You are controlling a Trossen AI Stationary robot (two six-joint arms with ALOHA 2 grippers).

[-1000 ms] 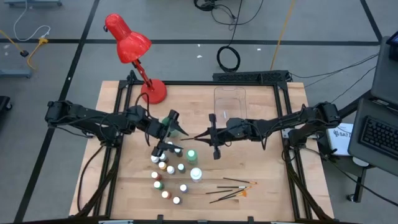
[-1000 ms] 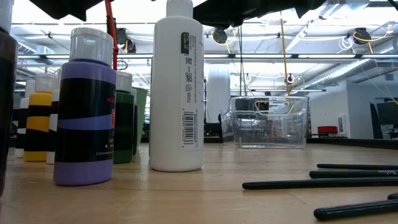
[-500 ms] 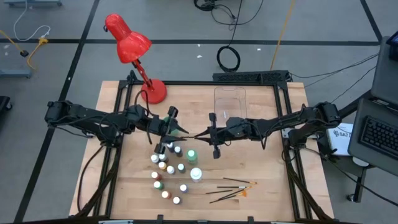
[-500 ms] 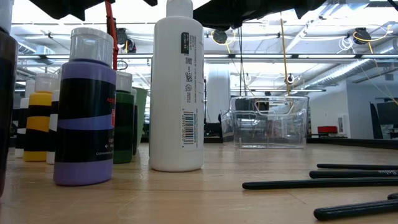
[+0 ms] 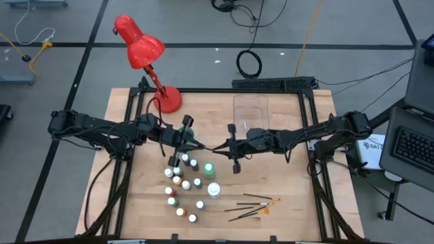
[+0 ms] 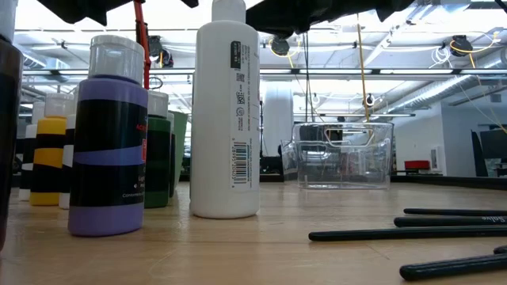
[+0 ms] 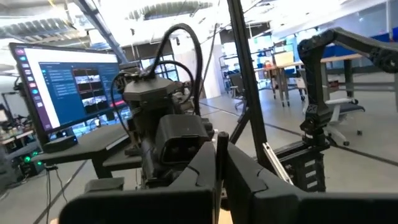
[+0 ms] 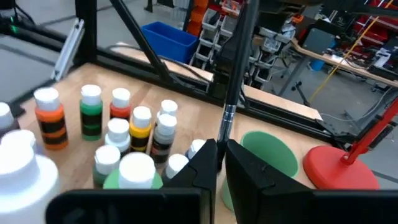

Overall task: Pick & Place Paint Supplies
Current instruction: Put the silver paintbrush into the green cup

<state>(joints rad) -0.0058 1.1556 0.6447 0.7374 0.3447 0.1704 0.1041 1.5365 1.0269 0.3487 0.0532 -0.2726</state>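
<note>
the left gripper (image 5: 197,144) hung over the middle of the wooden table (image 5: 285,196), its two dark fingers (image 7: 239,168) pressed together on the tip of a thin dark paintbrush (image 7: 220,149) that passed between them. the right gripper (image 5: 218,147) faced it from the other side, close by, its jaws also clamped on the same brush; in the right wrist view the brush's shaft (image 8: 235,68) ran up and away from the closed fingers, a silver ferrule just above them. so the brush was held off the table, bridging the two grippers.

just below the left gripper in the high view stood the cluster of tiny white-capped paint bottles (image 5: 182,186), with a larger green bottle (image 5: 208,169) and a larger white bottle (image 5: 213,190) at the cluster's right edge. a green cup (image 8: 268,154) stood near the bottles, beside the red base of a red desk lamp (image 5: 139,45). several more thin dark paintbrushes (image 5: 254,207) lay on the table right of the bottles, well apart from both grippers. a clear plastic bin (image 5: 251,112) sat toward the far edge.
</note>
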